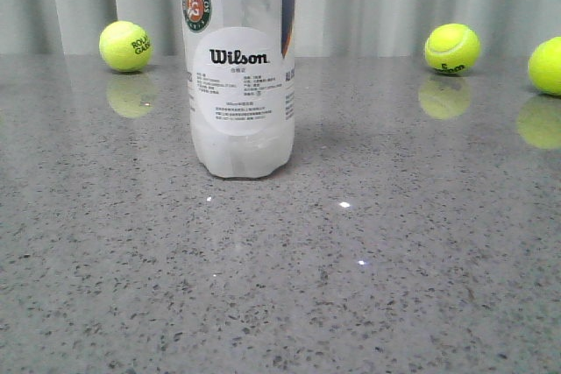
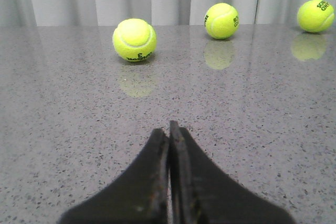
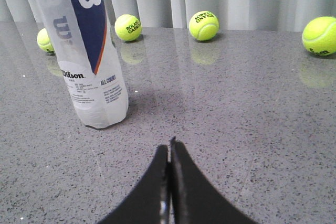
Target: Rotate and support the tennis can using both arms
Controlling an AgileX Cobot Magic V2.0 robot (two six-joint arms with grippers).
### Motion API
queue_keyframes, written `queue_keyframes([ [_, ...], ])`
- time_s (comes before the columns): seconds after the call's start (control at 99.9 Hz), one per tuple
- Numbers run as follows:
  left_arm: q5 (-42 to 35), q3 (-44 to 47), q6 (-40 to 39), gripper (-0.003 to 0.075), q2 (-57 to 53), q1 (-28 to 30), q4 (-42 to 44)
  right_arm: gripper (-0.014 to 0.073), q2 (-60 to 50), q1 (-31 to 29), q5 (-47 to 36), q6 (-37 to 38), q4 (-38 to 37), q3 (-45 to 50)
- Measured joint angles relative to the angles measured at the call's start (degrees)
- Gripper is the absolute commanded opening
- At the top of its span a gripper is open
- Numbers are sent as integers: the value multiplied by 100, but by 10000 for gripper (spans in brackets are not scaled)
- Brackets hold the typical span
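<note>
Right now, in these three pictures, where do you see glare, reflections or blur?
Front view: small bright glints on the polished grey table; each tennis ball is mirrored below itself; the tennis can is cut off at the top. Left wrist view: the left gripper is dark, soft-edged. Right wrist view: the can leans from lens distortion and throws a soft shadow; the right gripper looks blurred.

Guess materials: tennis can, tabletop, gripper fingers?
Tennis can: looks like opaque white plastic with printed labels; nothing shows through it. Table: polished speckled grey stone or composite; the balls mirror in it. Left gripper and right gripper fingers: matte black, likely plastic; can't confirm.
</note>
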Motion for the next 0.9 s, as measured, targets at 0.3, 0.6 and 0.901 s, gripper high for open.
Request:
queue_keyframes([
  [0.3,0,0,0,-18,0,0,0,-61,0,0,0,0,0,0],
  [0.6,0,0,0,-18,0,0,0,-61,0,0,0,0,0,0],
  [0.901,0,0,0,-18,0,0,0,-61,0,-555,-1213,160,-765,604],
])
